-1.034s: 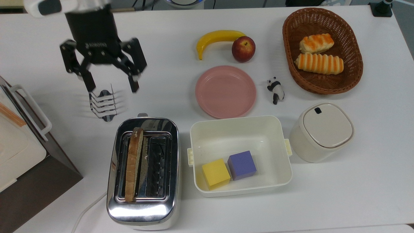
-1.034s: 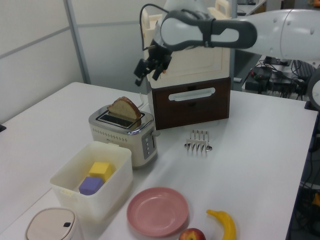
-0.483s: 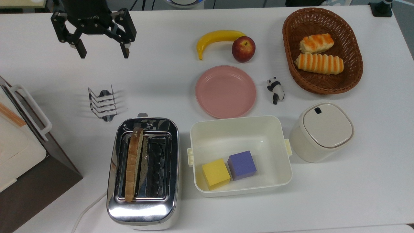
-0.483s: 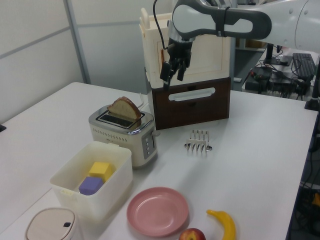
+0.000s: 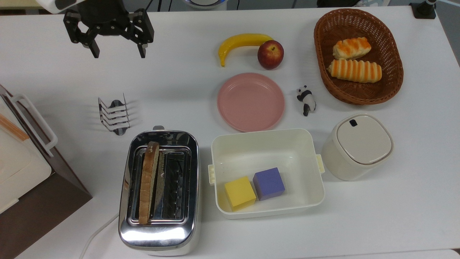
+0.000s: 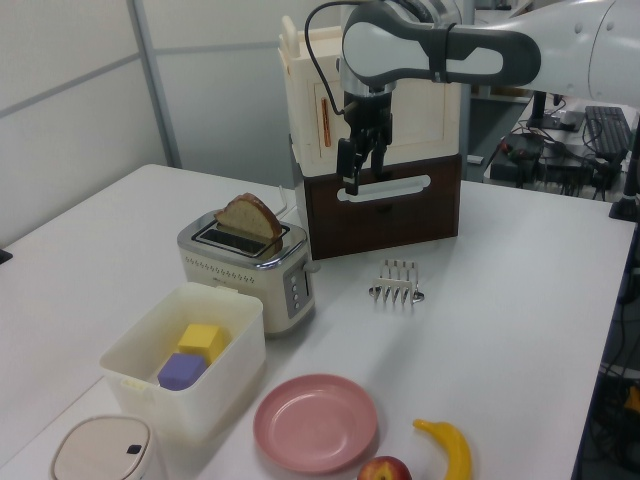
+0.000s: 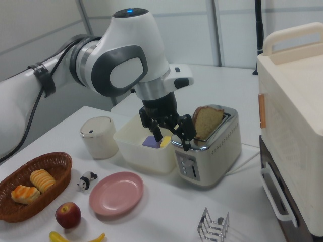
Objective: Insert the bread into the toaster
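Observation:
The bread point(image 5: 148, 181) is a tan slice with a brown crust. It stands on edge in the slot of the chrome toaster point(image 5: 160, 232) that lies on the top view's left. Its rounded top sticks up above the slot, as on the bread point(image 6: 250, 217) in the toaster point(image 6: 255, 272) and on the bread point(image 7: 207, 121) in the toaster point(image 7: 214, 151). My gripper point(image 5: 119, 53) hangs open and empty at the top view's upper left, far from the toaster and beyond the toast rack. The gripper point(image 6: 352, 176) is high above the table in front of the cabinet, and the gripper point(image 7: 173, 141) points downward.
A wire toast rack point(image 5: 114, 117) stands between gripper and toaster. A brown and white cabinet point(image 5: 21, 169) lines the top view's left edge. A white bin point(image 5: 215, 172) with two cubes, a pink plate point(image 5: 250, 101), a banana point(image 5: 240, 42), an apple point(image 5: 270, 54), a basket point(image 5: 323, 64) and a lidded pot point(image 5: 359, 144) lie to the right.
The gripper sank a little from above the toast rack and moved away toward the top view's upper edge, staying open. The bread stayed in the toaster slot.

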You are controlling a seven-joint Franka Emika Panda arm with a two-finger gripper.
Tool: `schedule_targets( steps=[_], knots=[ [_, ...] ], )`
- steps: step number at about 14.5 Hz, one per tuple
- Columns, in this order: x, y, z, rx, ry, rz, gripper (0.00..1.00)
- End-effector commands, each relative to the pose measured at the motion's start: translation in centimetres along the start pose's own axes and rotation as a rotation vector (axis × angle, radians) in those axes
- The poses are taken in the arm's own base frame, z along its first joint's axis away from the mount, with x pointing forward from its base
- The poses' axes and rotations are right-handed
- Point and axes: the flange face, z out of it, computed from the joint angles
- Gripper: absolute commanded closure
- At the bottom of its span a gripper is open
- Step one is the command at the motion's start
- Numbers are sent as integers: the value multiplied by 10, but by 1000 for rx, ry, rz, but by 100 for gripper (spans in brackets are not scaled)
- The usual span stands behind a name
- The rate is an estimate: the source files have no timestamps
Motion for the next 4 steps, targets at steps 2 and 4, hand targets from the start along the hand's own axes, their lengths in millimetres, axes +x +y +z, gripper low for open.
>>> schedule_targets(
  steps=[2,4],
  knots=[
    [-8,-8,5,-19,-41,-44,0],
    [-9,-13,8,-16,-49,-45,0]
  ],
)
